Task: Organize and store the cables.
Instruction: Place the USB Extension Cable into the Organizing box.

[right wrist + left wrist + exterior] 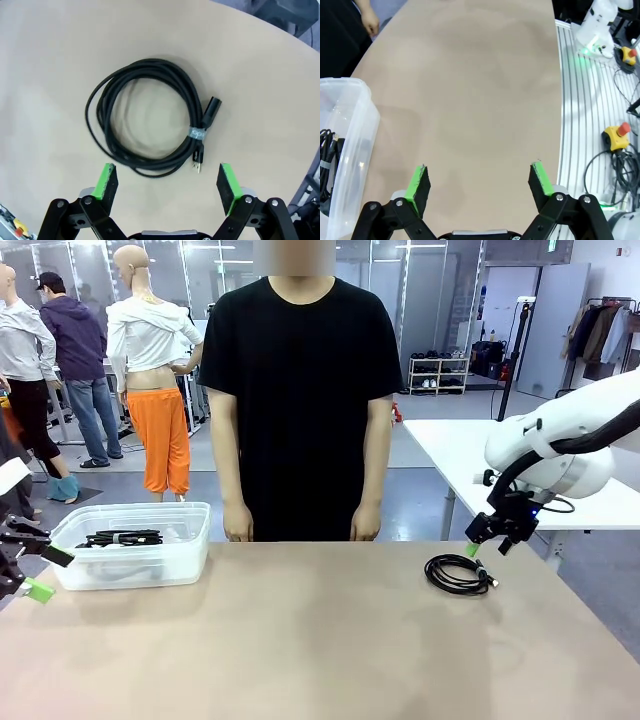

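Overall, tan table [300, 640] (workshop behind); both claws spread: left claw [479, 181], right claw [166, 184].

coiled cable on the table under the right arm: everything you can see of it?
The coiled cable is a thin black cord, rubbery-looking, wound into a round coil of several loops. A small pale band binds the loops on one side; next to it lie a thick black plug and a smaller metal-tipped plug. It lies flat on the tan table, on the robot's right side, apart from the bin. Nothing grips it: the open right hand hovers just above.
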You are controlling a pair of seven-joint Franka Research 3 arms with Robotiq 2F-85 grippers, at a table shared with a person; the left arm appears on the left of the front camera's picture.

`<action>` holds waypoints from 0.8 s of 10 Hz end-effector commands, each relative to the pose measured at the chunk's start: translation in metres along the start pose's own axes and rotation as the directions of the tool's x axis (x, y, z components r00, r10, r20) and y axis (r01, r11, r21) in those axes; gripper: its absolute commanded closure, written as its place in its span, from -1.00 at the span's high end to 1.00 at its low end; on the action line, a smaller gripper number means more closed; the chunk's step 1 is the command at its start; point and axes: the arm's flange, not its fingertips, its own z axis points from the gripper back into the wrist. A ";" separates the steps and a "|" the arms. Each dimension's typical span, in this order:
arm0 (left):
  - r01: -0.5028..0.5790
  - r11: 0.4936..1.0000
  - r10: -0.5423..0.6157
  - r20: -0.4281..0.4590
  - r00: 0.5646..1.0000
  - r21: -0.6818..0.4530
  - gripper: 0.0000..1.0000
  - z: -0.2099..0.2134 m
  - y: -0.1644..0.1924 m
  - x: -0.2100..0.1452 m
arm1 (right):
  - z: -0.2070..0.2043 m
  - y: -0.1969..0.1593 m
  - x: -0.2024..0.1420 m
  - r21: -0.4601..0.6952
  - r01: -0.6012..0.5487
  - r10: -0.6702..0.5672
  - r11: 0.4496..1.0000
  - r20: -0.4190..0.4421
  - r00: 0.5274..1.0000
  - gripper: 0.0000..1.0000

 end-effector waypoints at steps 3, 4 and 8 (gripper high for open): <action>-0.008 1.000 0.008 -0.010 1.000 0.001 1.00 0.003 0.000 0.002 | -0.037 -0.021 0.013 -0.028 0.119 -0.120 0.993 -0.069 0.990 1.00; -0.008 1.000 0.008 -0.010 1.000 0.001 1.00 0.003 0.000 0.002 | -0.046 -0.022 0.012 -0.046 0.152 -0.155 0.987 -0.072 0.985 1.00; -0.008 1.000 0.008 -0.010 1.000 0.001 1.00 0.003 0.000 0.002 | -0.065 -0.020 0.024 -0.130 0.174 -0.185 0.976 -0.075 0.980 1.00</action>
